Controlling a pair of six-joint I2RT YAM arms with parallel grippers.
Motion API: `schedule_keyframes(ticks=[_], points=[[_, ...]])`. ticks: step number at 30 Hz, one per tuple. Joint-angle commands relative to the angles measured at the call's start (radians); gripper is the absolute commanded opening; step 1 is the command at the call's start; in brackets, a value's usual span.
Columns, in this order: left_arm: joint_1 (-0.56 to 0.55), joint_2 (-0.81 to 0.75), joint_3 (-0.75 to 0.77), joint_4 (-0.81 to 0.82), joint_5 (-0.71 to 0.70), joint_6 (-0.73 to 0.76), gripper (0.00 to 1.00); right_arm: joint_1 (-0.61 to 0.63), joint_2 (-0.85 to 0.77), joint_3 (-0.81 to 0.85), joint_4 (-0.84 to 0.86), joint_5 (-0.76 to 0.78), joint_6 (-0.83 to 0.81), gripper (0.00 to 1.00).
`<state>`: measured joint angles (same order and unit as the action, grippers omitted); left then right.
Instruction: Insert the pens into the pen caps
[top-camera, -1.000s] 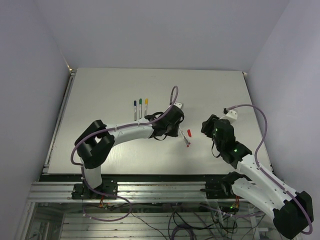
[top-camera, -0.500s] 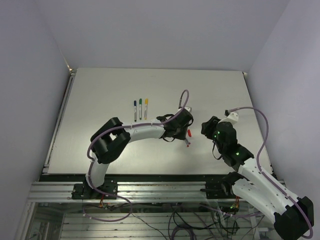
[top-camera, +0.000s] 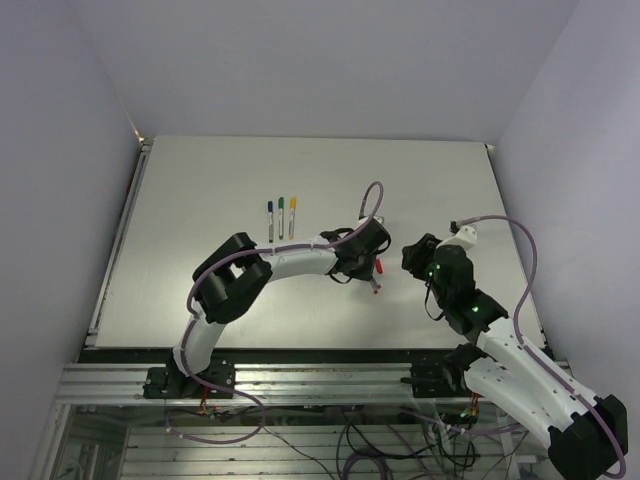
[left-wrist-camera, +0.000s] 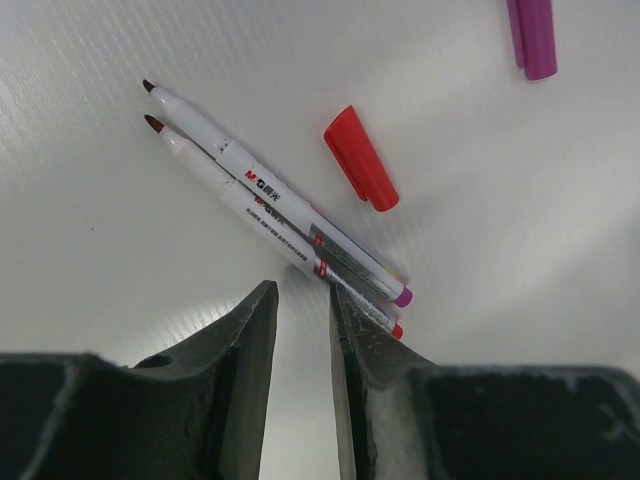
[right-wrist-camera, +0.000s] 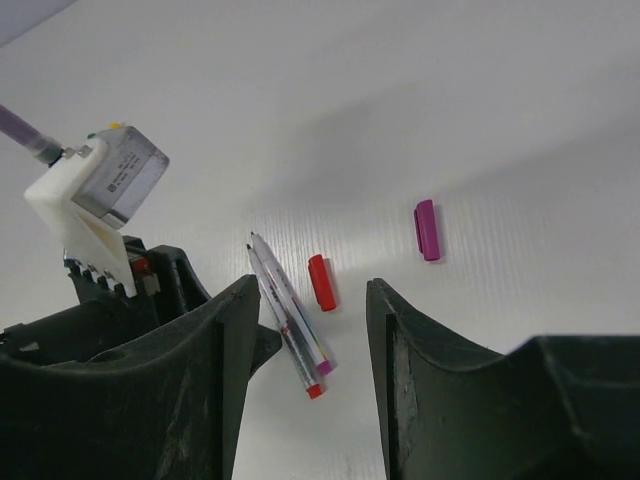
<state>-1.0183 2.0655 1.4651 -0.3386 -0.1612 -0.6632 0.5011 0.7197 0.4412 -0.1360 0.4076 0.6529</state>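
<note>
My left gripper (left-wrist-camera: 302, 296): narrowly parted, empty, at the pens' (left-wrist-camera: 275, 190) rear ends.
My right gripper (right-wrist-camera: 310, 288): partly open, empty.

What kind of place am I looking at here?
Probably a robotics lab cell: left arm and right arm bolted to an aluminium rail, a white table boxed in by plain walls, loose wiring underneath.

We're over the bench (top-camera: 200, 190): a pale grey-white top, matte, and faintly ribbed in the close wrist views. Plain lavender-grey walls close it in, with the back wall (top-camera: 320, 60) along the far edge and the left wall (top-camera: 50, 170) and right wall (top-camera: 585, 140) down both sides. A metal strip (top-camera: 120, 240) lines the left edge, and slotted aluminium rails (top-camera: 320, 382) run along the near edge. The light is soft and even, the shadows faint.
</note>
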Motion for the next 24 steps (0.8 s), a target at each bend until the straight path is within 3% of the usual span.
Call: schedule_keyframes(ticks=[1, 14, 24], points=[[-0.007, 0.02, 0.044, -0.03, -0.026, -0.013, 0.38, -0.003, -0.013, -0.018, 0.025, -0.006, 0.011, 0.47], [-0.007, 0.062, 0.069, -0.025, -0.015, -0.023, 0.39, -0.003, -0.012, -0.038, 0.045, -0.026, 0.018, 0.45], [-0.008, 0.117, 0.136, -0.11, -0.063, 0.002, 0.39, -0.004, -0.014, -0.034, 0.047, -0.03, 0.02, 0.45]])
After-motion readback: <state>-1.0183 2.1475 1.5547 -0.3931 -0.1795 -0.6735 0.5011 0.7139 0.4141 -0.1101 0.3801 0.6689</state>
